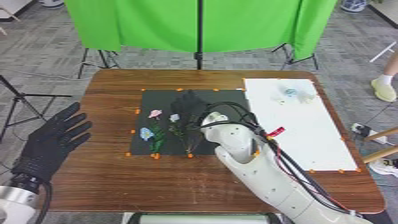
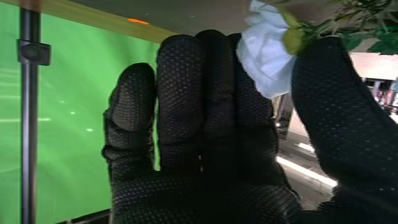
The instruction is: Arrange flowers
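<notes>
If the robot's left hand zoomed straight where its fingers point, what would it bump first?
The left hand would probably reach the green cloth, passing the table by its far left corner. The hand's height is unclear; the table might come first.

Head view looks down; close wrist view shares the green cloth [image 1: 155, 25].

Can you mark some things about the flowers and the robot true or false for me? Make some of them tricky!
1. The pink flower lies on the dark mat. True.
2. The white sheet is on the left of the dark mat. False: the white sheet is on its right.
3. A white flower is beside the thumb of the right robot hand. True.
4. The left robot hand is holding the blue flower. False: the left robot hand is holding nothing, and the blue flower is on the dark mat.
</notes>
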